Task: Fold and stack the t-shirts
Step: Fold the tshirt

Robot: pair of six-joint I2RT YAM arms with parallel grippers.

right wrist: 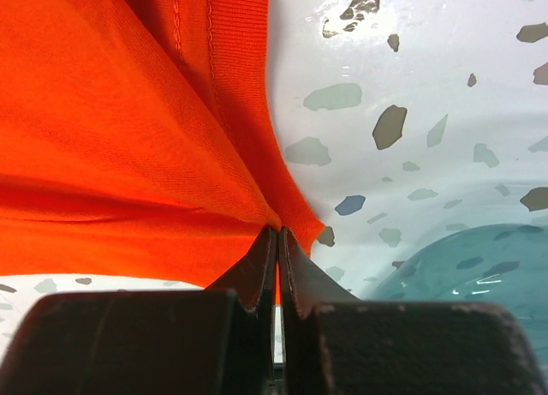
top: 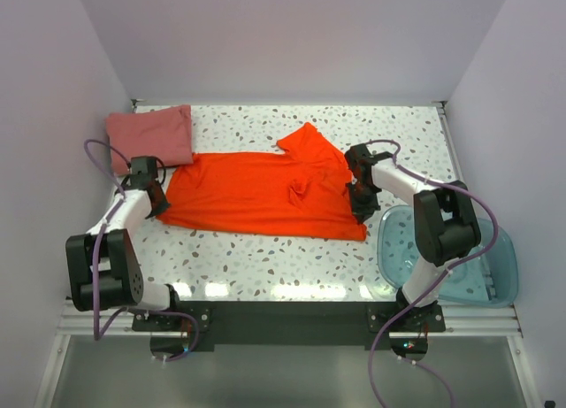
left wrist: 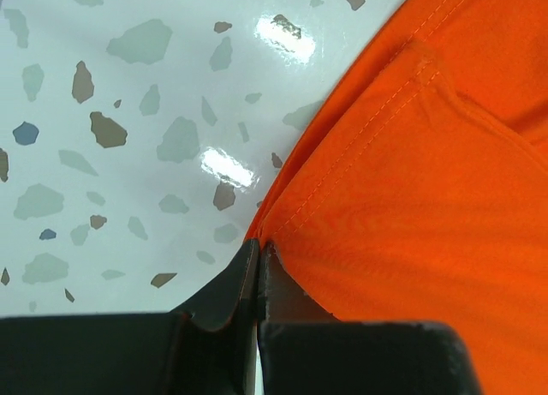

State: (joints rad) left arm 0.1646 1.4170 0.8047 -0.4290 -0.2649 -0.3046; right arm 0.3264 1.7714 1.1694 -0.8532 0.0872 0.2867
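Note:
The bright orange-red t-shirt (top: 256,194) lies spread across the middle of the table, one sleeve up at the back. My left gripper (top: 156,202) is shut on its left hem edge (left wrist: 360,155), with the jaws pressed together on the cloth. My right gripper (top: 360,198) is shut on its right edge (right wrist: 154,138), and a pinch of cloth rises between the jaws. The dusty pink-red t-shirt (top: 152,134) lies folded at the back left corner, apart from both grippers.
A translucent blue plastic tub (top: 460,257) stands at the front right, partly beneath my right arm; its rim shows in the right wrist view (right wrist: 462,266). White walls close the table at back and sides. Speckled tabletop (top: 265,257) lies in front of the shirt.

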